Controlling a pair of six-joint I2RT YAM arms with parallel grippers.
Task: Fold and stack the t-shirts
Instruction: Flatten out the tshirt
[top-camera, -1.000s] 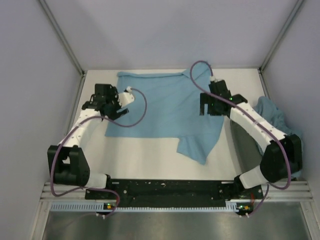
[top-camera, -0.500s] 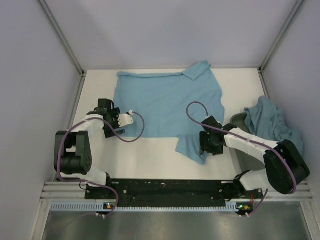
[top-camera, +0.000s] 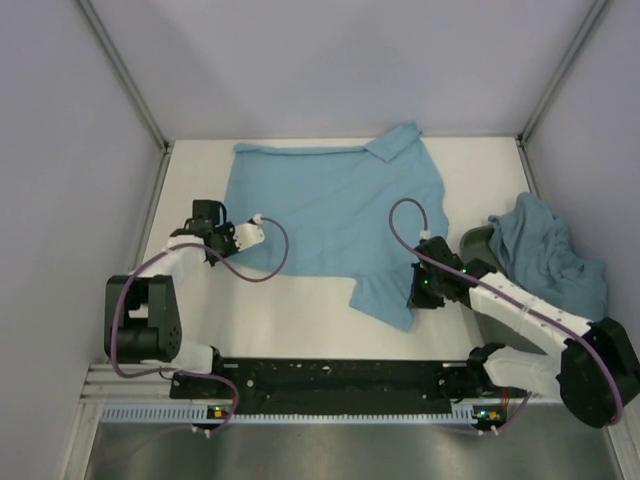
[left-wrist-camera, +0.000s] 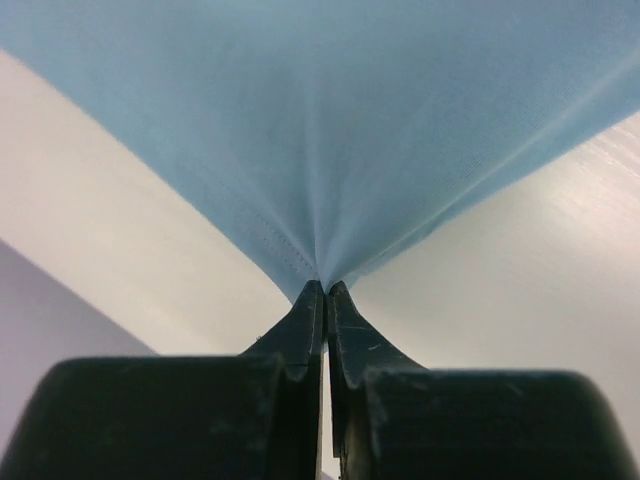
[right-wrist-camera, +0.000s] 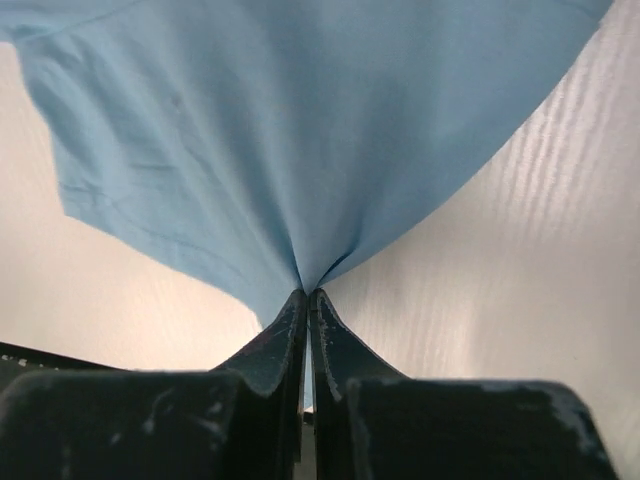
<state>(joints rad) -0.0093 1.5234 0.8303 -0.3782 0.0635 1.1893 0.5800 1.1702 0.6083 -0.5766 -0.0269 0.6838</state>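
Note:
A light blue t-shirt (top-camera: 335, 205) lies spread on the white table, one part folded toward the near edge at its lower right. My left gripper (top-camera: 223, 250) is shut on the shirt's near left corner. The left wrist view shows the jaws (left-wrist-camera: 327, 287) pinched together, with the cloth (left-wrist-camera: 330, 120) fanning out from them. My right gripper (top-camera: 415, 293) is shut on the shirt's near right edge beside the folded part. In the right wrist view its jaws (right-wrist-camera: 308, 293) clamp a gathered pleat of the cloth (right-wrist-camera: 300, 120). A second t-shirt (top-camera: 548, 252) lies crumpled at the right.
The crumpled shirt rests partly over a dark rounded object (top-camera: 477, 241) by the right wall. Grey walls close in the table on the left, back and right. The black rail (top-camera: 330, 378) with the arm bases runs along the near edge.
Both arms have drawn back from the middle of the shirt toward its near edge. Both grippers, open a second ago, have shut on the cloth.

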